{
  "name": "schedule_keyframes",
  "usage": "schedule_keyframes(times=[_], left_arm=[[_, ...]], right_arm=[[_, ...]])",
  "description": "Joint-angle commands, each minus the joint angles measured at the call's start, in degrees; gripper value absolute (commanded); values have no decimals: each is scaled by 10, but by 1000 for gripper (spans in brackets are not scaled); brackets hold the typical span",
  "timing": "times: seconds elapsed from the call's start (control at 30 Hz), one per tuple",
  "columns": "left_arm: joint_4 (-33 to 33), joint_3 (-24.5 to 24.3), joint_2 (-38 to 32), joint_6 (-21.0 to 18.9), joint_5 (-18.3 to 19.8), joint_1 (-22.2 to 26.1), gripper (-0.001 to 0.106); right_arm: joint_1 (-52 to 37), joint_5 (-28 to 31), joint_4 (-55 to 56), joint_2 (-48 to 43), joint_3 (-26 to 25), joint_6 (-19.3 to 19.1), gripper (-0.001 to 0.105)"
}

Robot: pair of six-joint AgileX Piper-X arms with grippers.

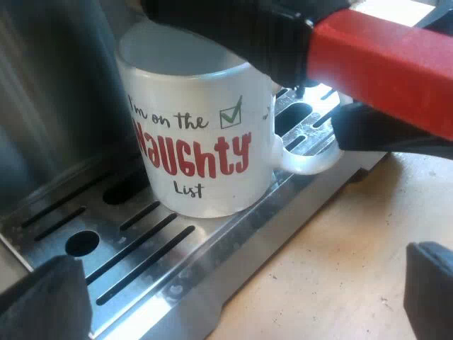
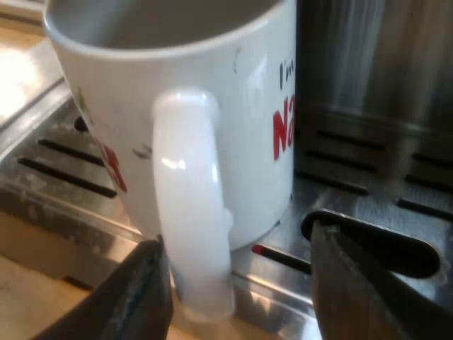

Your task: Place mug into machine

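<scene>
A white mug printed "I'm on the Naughty List" stands upright on the slotted metal drip tray of the espresso machine, under the dark holder whose red handle end sticks out above it. My right gripper is open, its black fingers straddling the mug's white handle: one touches or nearly touches it, the other stands off with a gap. A dark finger of it shows by the mug's handle. My left gripper is open over the tray's edge, holding nothing.
The machine's dark metal front rises close behind the mug. The drip tray has long slots and round holes. A light wooden table lies below the tray's outer edge.
</scene>
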Motion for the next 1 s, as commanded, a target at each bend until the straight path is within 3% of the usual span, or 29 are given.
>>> schedule_keyframes(times=[0.03,0.27,0.8,1.0], left_arm=[[-13,0,-2,-7,3,-3,91],[-13,0,-2,-7,3,-3,91],[-13,0,-2,-7,3,-3,91],[-13,0,-2,-10,3,-3,91]], right_arm=[[-1,-11,-43,20,1,-14,48],[-1,-7,-127,74,-6,-16,48],[-2,-3,-114,150,-101,-16,48],[-4,37,-79,172,-140,-13,48]])
